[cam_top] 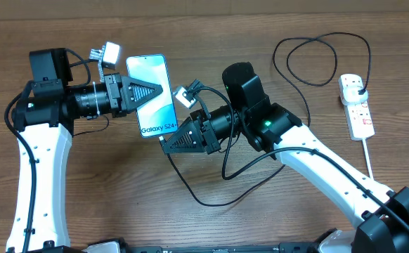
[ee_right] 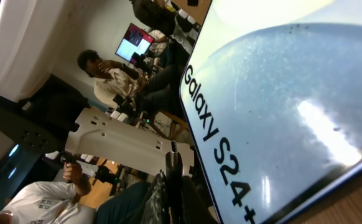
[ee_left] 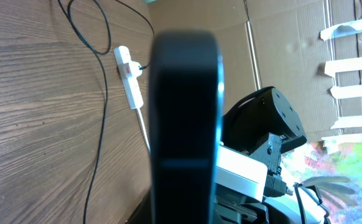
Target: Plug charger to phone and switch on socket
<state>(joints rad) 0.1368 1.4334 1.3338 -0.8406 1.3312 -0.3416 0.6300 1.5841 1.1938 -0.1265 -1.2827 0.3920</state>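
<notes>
The phone [cam_top: 148,70] is held off the table, its light blue screen reading "Galaxy S24+", and my left gripper [cam_top: 164,90] is shut across its middle. In the left wrist view the phone [ee_left: 186,112] shows edge-on as a dark bar. My right gripper [cam_top: 165,143] is at the phone's lower end, shut on the charger's connector [ee_right: 173,177], which sits just beside the big lit screen [ee_right: 280,93]. The black cable [cam_top: 204,202] loops over the table to the plug [cam_top: 360,89], seated in the white socket [cam_top: 357,105] at the far right. The socket [ee_left: 130,81] lies flat.
The cable makes a wide loop [cam_top: 324,60] at the back right and another in front of the right arm [cam_top: 310,154]. A cardboard wall [ee_left: 280,43] stands behind the table. The socket's white cord [cam_top: 368,158] runs toward the front edge.
</notes>
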